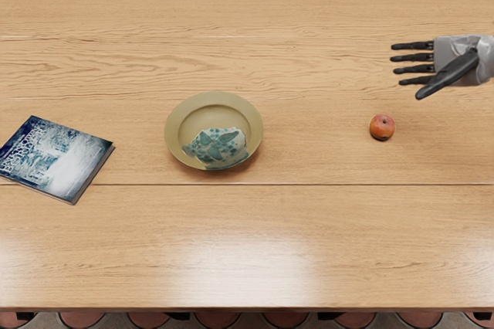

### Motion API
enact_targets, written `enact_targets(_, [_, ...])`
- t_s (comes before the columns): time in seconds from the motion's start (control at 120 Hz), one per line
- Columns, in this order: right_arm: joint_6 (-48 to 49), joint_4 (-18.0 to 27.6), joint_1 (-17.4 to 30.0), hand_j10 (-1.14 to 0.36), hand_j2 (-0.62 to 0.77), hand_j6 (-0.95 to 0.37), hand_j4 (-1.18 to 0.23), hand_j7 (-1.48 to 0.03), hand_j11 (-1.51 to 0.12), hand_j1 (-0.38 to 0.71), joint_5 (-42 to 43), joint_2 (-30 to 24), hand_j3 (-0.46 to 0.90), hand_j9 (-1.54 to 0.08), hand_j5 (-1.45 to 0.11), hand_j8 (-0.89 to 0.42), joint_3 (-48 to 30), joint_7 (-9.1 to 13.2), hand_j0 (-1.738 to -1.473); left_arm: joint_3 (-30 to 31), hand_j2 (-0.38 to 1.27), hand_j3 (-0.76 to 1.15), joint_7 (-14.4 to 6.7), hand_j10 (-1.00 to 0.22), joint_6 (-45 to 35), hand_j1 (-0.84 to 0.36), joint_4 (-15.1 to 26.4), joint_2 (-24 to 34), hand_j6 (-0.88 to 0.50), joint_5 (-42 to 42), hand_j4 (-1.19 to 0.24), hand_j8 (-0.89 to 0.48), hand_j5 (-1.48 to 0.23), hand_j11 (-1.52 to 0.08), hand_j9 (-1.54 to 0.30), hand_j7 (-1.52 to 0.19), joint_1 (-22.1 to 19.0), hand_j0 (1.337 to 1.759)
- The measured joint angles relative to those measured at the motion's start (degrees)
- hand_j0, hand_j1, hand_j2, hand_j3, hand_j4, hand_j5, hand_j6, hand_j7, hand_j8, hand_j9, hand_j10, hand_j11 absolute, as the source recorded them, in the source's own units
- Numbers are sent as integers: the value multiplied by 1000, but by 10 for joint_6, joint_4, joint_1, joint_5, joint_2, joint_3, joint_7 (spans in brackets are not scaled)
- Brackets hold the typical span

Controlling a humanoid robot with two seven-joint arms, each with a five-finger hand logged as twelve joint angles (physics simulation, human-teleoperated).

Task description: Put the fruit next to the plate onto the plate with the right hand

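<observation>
The right hand (432, 66) comes in from the right edge, above the far side of the desk (247, 252). Its fingers are stretched out and apart, and it holds nothing; this looks like the readiness before a grasp. The fruit (382, 127), small, round and red, lies on the bare wood, nearer the front than the hand and well apart from the plate (179, 109), so it has not yet been taken. In the plate already rests a blue-green patterned object (218, 146), leaving free mostly the far half. A book (52, 157) lies at the left. The desk is of pale, slightly glossy wood; behind it shows a rough grey strip.
</observation>
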State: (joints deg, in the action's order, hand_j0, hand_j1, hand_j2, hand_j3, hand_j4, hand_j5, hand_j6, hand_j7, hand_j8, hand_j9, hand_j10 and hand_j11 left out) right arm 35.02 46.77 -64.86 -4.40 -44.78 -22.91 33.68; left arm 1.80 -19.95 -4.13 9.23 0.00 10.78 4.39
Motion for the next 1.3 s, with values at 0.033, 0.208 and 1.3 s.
enact_targets(0.033, [0, 2, 2, 2, 0, 2, 0, 1, 1, -349, 0, -1, 0, 0, 0, 2, -3, 0, -1657, 0, 4, 0, 0, -19, 0, 327, 0, 0, -20, 0, -19, -20, -25, -24, -25, -25, 0, 1658])
enact_targets(0.208, [0, 8, 3, 1, 0, 1, 0, 0, 0, -349, 29, -6, 0, 0, 0, 2, -9, 5, -1658, 0, 4, 0, 0, -19, 0, 327, 0, 0, -20, 0, -19, -20, -25, -24, -25, -25, 0, 1658])
enact_targets(1.3, [-383, 308, 90, -3, 2, -6, -4, 0, 0, -349, 461, -22, 0, 0, -1, -5, 53, -131, -1658, -1, 4, 0, 0, -19, 0, 327, 0, 0, -20, 0, -19, -20, -25, -24, -25, -25, -13, 1658])
